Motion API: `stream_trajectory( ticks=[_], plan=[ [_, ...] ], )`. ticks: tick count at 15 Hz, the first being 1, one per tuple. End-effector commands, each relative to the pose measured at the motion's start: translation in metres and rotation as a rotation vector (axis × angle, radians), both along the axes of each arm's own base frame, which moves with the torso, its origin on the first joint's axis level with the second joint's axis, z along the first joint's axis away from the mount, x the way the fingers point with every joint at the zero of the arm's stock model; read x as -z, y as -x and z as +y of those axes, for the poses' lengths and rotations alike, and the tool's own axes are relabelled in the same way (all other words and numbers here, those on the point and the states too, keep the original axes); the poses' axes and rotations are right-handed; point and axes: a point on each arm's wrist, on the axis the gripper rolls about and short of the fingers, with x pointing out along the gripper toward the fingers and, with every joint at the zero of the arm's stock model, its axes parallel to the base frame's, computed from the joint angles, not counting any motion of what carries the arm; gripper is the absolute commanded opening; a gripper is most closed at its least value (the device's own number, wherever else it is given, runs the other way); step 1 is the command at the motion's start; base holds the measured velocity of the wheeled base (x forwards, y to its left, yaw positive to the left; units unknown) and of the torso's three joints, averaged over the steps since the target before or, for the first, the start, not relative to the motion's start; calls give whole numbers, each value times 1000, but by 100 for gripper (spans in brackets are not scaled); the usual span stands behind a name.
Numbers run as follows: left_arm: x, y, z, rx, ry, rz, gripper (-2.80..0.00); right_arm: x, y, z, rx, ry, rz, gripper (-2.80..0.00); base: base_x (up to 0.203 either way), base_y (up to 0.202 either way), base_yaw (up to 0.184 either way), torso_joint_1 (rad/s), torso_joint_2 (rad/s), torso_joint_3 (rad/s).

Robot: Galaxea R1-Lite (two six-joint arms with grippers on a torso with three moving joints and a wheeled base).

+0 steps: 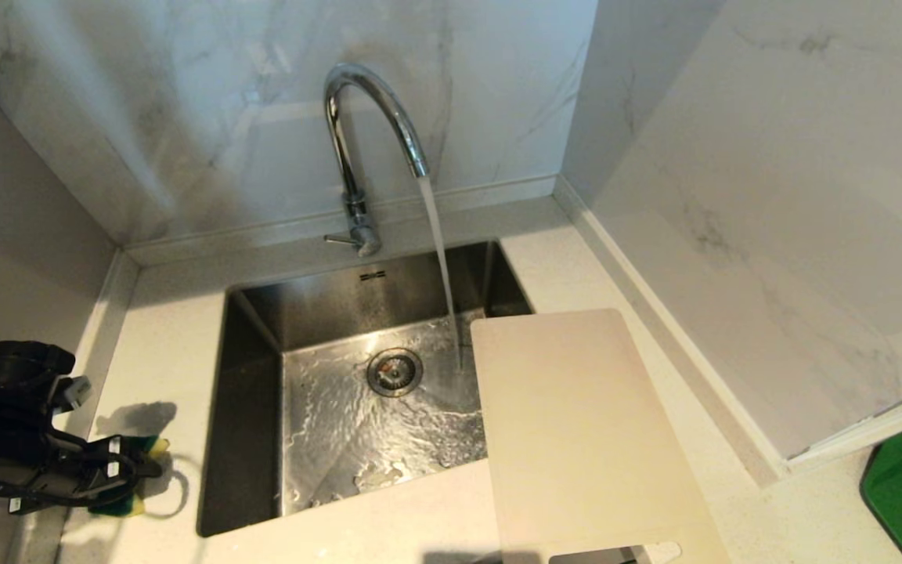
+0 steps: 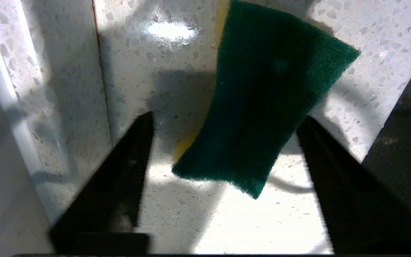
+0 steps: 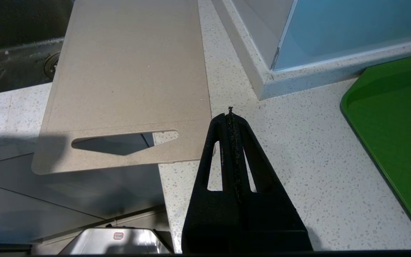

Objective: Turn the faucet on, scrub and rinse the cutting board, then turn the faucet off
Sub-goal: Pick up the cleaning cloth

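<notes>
Left gripper (image 2: 223, 121) wide astride sponge (image 2: 262, 107) — cutting board (image 1: 576, 423) overhanging sink (image 1: 251, 368) edge

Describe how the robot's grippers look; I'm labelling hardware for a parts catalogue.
The left gripper is matte black, with a bulky black wrist housing carrying small white and grey parts and a round black collar behind it. Its fingers are black, wedge-shaped and taper to a point. The right gripper has matching black tapered fingers with long slot cutouts and a rough, ridged inner face.
</notes>
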Motion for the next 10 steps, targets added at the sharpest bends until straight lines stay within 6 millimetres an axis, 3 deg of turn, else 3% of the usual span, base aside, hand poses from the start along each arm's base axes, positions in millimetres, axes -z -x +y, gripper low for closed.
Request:
stream_trajectory(
  ticks=[1, 6, 10],
  plan=[
    [0, -1, 0, -2, 3, 0, -280, 0, 0, 0, 0, 0, 0, -280, 0, 0, 0, 0, 0, 0],
    [-7, 5, -1, 4, 85, -29, -280, 0, 0, 0, 0, 0, 0, -280, 0, 0, 0, 0, 0, 0],
    [-42, 24, -5, 39, 113, -135, -280, 0, 0, 0, 0, 0, 0, -280, 0, 0, 0, 0, 0, 0]
  ],
)
